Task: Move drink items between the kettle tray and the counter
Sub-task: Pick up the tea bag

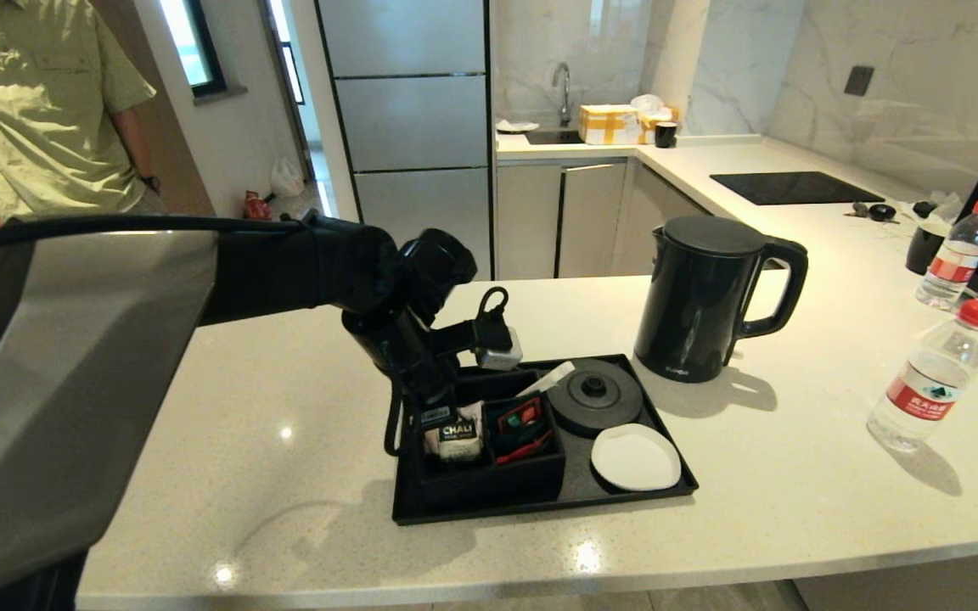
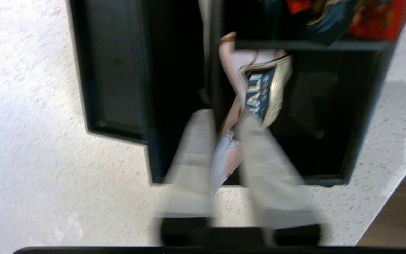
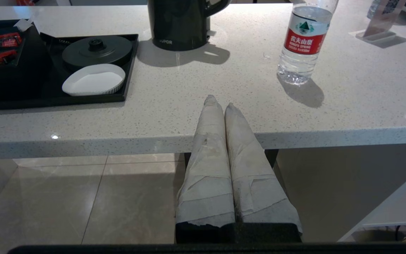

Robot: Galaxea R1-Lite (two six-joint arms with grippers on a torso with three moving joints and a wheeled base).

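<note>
Stretching wide across the kitchen, the off-white speckled stone counter (image 1: 302, 399) has a glossy top and a curved near edge, with a black glass hob (image 1: 795, 187) set in at the far right and a sink with a tap (image 1: 564, 93) against the marbled far wall. A person in an olive shirt (image 1: 39, 93) stands at the far left.

On the counter lies the flat black rectangular kettle tray (image 1: 540, 505), holding a round black kettle base (image 1: 595, 396) and a white round coaster (image 1: 635, 456). Just right of it and farther back stands the tall matte-black electric kettle (image 1: 701, 297), off its base. The clear red-capped water bottle (image 1: 930, 378) stands well right, a second like it (image 1: 956, 255) farther back.

The left gripper (image 2: 224, 123) reaches down into the tray's left compartments, its taped fingers (image 2: 192, 155) narrowly apart with the small pink-and-black sachet (image 2: 259, 91) between them; the blur leaves it unclear whether they grip it. Red-and-green packets (image 1: 523, 424) fill the neighbouring compartment.

The right gripper (image 3: 217, 102) is parked beyond the counter's near edge, fingers pressed together.
</note>
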